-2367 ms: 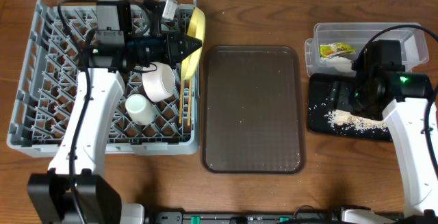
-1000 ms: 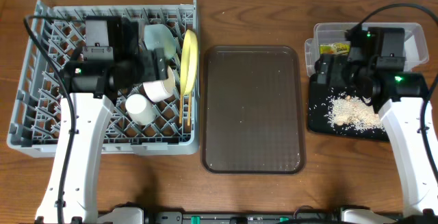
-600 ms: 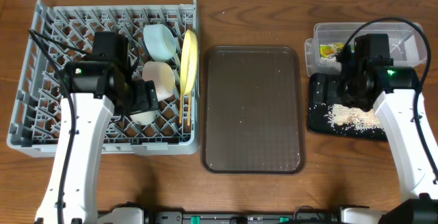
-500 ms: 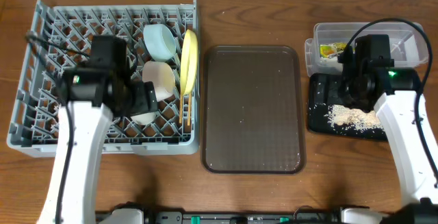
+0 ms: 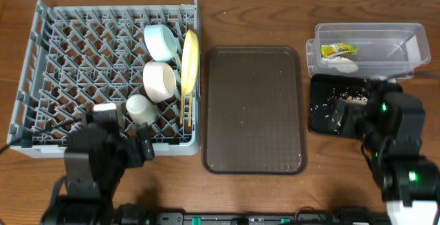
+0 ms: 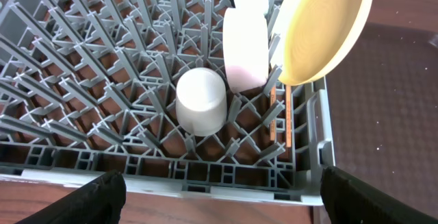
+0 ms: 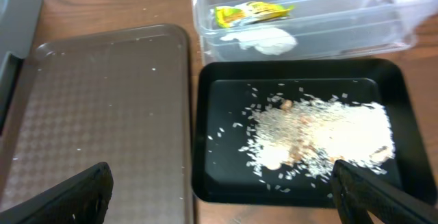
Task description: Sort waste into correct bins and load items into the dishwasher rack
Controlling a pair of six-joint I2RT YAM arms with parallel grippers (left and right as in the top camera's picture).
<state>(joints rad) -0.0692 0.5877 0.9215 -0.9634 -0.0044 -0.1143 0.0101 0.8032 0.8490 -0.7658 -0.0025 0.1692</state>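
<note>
The grey dishwasher rack [image 5: 69,60] holds a light-blue bowl [image 5: 159,40], a yellow plate [image 5: 190,61] on edge, a white bowl [image 5: 159,80], a white cup [image 5: 139,108] and chopsticks [image 5: 183,111]. My left gripper [image 6: 222,200] hangs open over the rack's front rim, short of the cup [image 6: 200,101], holding nothing. The clear tub [image 5: 385,46] contains the snack wrapper [image 7: 252,11] and the tissue [image 7: 263,41]. Rice scraps [image 7: 321,131] lie in the black tray [image 7: 219,176]. My right gripper [image 7: 226,196] is open and empty above that tray's near edge.
A large brown serving tray [image 5: 254,108] with a few specks lies between the rack and the bins. Both arms sit low near the table's front edge, the left one [image 5: 96,163] in front of the rack, the right one [image 5: 395,142] with its gripper over the black tray.
The left arm has drawn back toward the front of the table, away from the bowls in the rack; the right gripper has risen a little, still over the black tray. The right jaws have opened slightly wider.
</note>
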